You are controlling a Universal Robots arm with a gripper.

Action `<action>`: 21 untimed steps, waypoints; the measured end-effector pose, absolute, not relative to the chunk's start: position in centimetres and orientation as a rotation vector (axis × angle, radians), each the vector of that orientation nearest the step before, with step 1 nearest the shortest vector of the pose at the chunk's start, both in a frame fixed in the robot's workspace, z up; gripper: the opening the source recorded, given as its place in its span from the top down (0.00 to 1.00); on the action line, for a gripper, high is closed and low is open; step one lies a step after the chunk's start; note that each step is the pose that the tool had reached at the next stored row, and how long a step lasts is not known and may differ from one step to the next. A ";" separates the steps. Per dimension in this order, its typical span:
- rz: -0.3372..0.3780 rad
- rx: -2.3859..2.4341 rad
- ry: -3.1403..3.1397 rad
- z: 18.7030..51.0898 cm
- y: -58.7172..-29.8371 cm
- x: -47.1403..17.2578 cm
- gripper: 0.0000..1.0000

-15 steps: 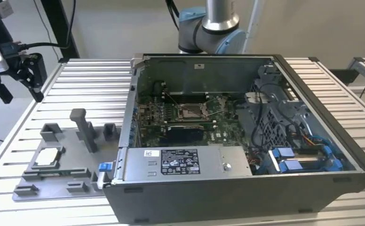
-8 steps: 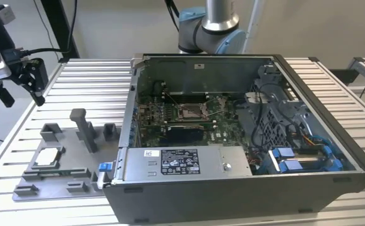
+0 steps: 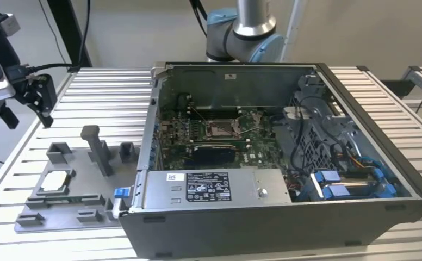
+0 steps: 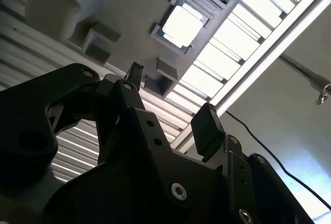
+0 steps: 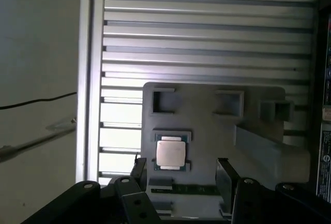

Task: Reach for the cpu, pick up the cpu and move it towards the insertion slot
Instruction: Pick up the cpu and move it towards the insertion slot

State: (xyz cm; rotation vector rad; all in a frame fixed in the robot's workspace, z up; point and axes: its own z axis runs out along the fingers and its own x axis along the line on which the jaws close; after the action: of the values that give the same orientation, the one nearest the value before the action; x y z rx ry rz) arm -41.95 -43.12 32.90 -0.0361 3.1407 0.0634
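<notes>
The gripper [image 3: 30, 117] hangs wide open and empty, its 2 fingers clear of the cpu [image 5: 171, 152] lying in the grey tray [image 3: 87, 186], well apart from the slot [image 3: 221, 129].

Slatted metal table [image 3: 102, 92], grey fixture plate [image 3: 87, 185] flat on it, open computer case [image 3: 233, 234] just beside the plate
</notes>
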 end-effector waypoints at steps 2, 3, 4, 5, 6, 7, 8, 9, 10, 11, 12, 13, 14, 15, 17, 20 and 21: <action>0.063 -0.036 3.140 32.6 -43.2 -42.0 0.00; 0.063 -0.036 3.140 32.4 -43.2 -42.0 0.00; 0.063 -0.036 3.141 32.2 -43.2 -42.0 0.00; 0.063 -0.036 3.140 32.0 -43.3 -42.0 0.00; 0.063 -0.036 3.140 31.8 -43.3 -42.0 0.00; 0.063 -0.036 3.140 31.7 -43.4 -42.1 0.00; 0.063 -0.036 3.140 31.5 -43.5 -42.1 0.00; 0.063 -0.036 3.141 31.3 -43.6 -42.1 0.00; 0.063 -0.036 3.140 31.1 -43.7 -42.1 0.00; 0.063 -0.036 3.141 30.9 -43.9 -42.1 0.00; 0.063 -0.036 3.140 30.8 -44.0 -42.1 0.00; 0.064 -0.036 3.140 30.6 -44.1 -42.1 0.00; 0.063 -0.036 3.140 30.4 -44.2 -42.1 0.00; 0.063 -0.036 3.140 30.2 -44.3 -42.1 0.00; 0.063 -0.036 3.140 29.8 -44.4 -42.1 0.00; 0.063 -0.036 3.140 29.3 -44.5 -42.2 0.00; 0.063 -0.036 3.140 29.1 -44.5 -42.2 0.00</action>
State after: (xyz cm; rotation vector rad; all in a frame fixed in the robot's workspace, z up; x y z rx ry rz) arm -42.20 -44.54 29.12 -0.0359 3.1404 0.0633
